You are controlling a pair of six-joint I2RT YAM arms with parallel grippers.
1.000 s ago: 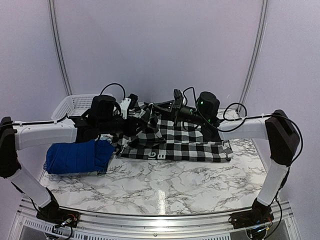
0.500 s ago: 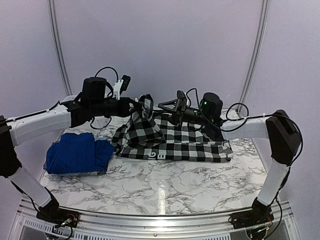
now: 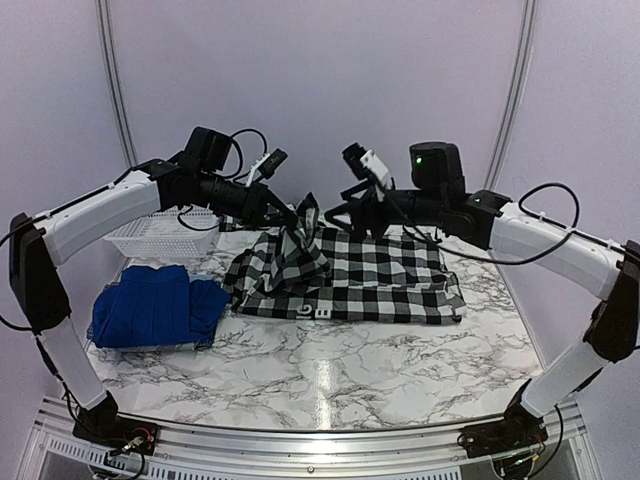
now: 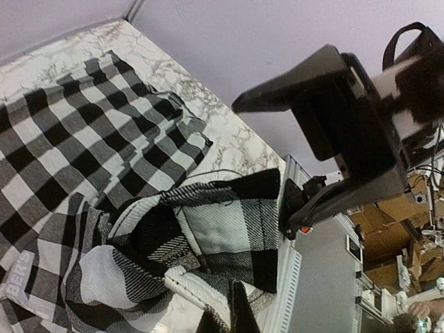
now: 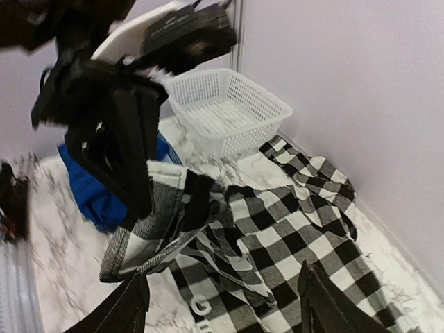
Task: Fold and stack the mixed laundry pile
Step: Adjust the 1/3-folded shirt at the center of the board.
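**Left gripper**: clamped tight on a corner of the flannel, holding that corner raised off the table.

**Right gripper**: jaws well apart, gripping nothing. It hangs just beside the left gripper, above the flannel.

**Top view**
- Both arms reach in from their sides and meet over the left part of the flannel.
- The raised corner forms a peak under the left gripper. The rest of the flannel lies spread across the middle and right of the table.
- The blue shirt lies bunched at the left, just beside the flannel.
- The basket stands behind the blue shirt, near the far wall.

**Left wrist view**
- This view shows the pinch up close. The fingertips are together, and a bunched fold of flannel starts right at them.
- It also faces the right gripper and confirms the gap between its jaws holds nothing.

**Right wrist view**
- Its own fingers stand wide apart at the lower edge, with the flannel below the gap.
- Whether they touch the cloth cannot be told.
- The left gripper appears opposite, with the folded flannel hanging from it.
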